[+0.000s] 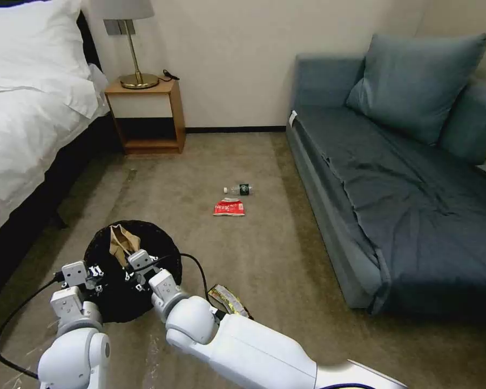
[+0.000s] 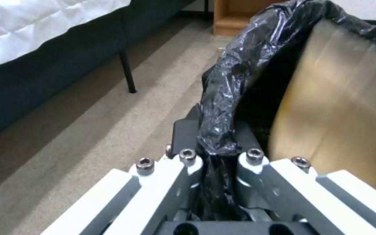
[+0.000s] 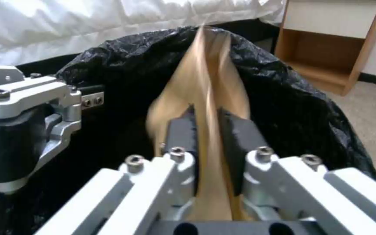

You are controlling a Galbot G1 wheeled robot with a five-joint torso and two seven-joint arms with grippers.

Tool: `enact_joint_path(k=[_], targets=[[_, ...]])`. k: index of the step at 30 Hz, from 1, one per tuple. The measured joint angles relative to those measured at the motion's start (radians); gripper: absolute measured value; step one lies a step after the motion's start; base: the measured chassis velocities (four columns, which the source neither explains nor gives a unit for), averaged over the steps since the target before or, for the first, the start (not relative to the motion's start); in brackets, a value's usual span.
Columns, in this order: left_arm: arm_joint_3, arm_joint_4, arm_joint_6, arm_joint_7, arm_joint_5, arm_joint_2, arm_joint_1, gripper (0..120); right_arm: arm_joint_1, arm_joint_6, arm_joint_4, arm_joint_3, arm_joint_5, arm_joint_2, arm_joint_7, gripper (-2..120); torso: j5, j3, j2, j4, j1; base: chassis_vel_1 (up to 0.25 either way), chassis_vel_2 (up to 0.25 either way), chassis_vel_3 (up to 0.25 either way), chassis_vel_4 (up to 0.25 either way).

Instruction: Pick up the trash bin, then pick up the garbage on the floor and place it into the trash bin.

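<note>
The trash bin, lined with a crinkly black bag, is low at my front left over the carpet floor. My left gripper is shut on its bagged rim. My right gripper is over the bin's mouth, opening to release the crumpled brown paper bag, which stands upright between its pads. On the floor ahead lie a clear bottle with a green label and a red-white snack packet. A dark-gold wrapper lies beside my right forearm.
A bed with white linen runs along the left, its dark leg close to the bin. A wooden nightstand with a lamp stands at the back wall. A blue sofa fills the right side. Open carpet lies between them.
</note>
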Motion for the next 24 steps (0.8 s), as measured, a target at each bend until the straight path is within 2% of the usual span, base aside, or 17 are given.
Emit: enact_joint_path(k=[2, 4, 7, 8, 10, 11, 13, 14, 16, 17, 19, 24], targets=[[0.001, 0.000, 0.000, 0.000, 0.002, 0.000, -0.003, 4, -0.001, 0.000, 0.005, 0.002, 0.000, -0.001, -0.002, 29, 0.0002, 0.000, 0.000, 0.0001, 0.000, 0.000, 0.000, 0.000, 0.000], [0.002, 0.000, 0.000, 0.000, 0.002, 0.000, -0.003, 4, -0.001, 0.000, 0.005, 0.003, -0.001, -0.001, -0.002, 33, 0.0001, 0.000, 0.000, 0.0001, 0.000, 0.000, 0.000, 0.000, 0.000], [0.001, -0.002, 0.001, 0.001, 0.003, 0.000, -0.005, 4, -0.003, 0.000, 0.005, 0.007, -0.004, -0.001, -0.002, 48, 0.0001, 0.000, 0.000, 0.0001, 0.000, 0.000, 0.000, 0.000, 0.000], [0.001, -0.002, 0.001, 0.001, 0.003, 0.000, -0.005, 4, -0.003, 0.000, 0.005, 0.007, -0.004, -0.001, -0.002, 48, 0.0001, 0.000, 0.000, 0.0001, 0.000, 0.000, 0.000, 0.000, 0.000], [0.000, -0.002, 0.002, 0.001, 0.003, 0.001, -0.005, 4, -0.002, -0.001, 0.014, 0.025, -0.006, -0.003, -0.003, 57, 0.0001, 0.000, 0.000, 0.0001, 0.000, 0.000, 0.000, 0.000, 0.000], [0.000, -0.002, 0.002, 0.001, 0.003, 0.001, -0.005, 4, -0.002, -0.001, 0.014, 0.025, -0.006, -0.003, -0.003, 57, 0.0001, 0.000, 0.000, 0.0001, 0.000, 0.000, 0.000, 0.000, 0.000], [-0.002, -0.002, 0.003, 0.001, 0.002, 0.004, -0.003, 4, 0.007, -0.017, 0.048, 0.074, 0.001, -0.029, -0.003, 70, 0.0002, 0.000, 0.000, 0.0002, 0.000, 0.000, 0.000, 0.000, 0.000], [-0.002, -0.002, 0.003, 0.001, 0.002, 0.004, -0.003, 4, 0.007, -0.017, 0.048, 0.074, 0.001, -0.029, -0.003, 70, 0.0002, 0.000, 0.000, 0.0002, 0.000, 0.000, 0.000, 0.000, 0.000], [-0.003, -0.002, 0.004, 0.002, 0.001, 0.008, -0.003, 4, 0.013, -0.036, 0.086, 0.127, 0.015, -0.067, -0.004, 79, 0.0003, 0.000, 0.000, 0.0003, 0.000, 0.000, 0.000, 0.000, 0.000], [-0.003, -0.002, 0.004, 0.002, 0.001, 0.008, -0.003, 4, 0.013, -0.036, 0.086, 0.127, 0.015, -0.067, -0.004, 79, 0.0003, 0.000, 0.000, 0.0003, 0.000, 0.000, 0.000, 0.000, 0.000], [-0.005, -0.001, 0.004, 0.003, -0.001, 0.013, -0.003, 4, 0.002, -0.051, 0.123, 0.253, 0.032, -0.145, -0.023, 93, 0.0004, 0.000, 0.000, -0.0001, 0.000, 0.000, 0.000, 0.000, 0.000], [0.001, 0.000, 0.003, 0.004, -0.001, 0.013, -0.004, 4, -0.048, -0.052, 0.101, 0.334, 0.024, -0.211, -0.066, 99, 0.0005, 0.000, 0.000, -0.0001, 0.000, 0.000, 0.000, 0.000, 0.000]])
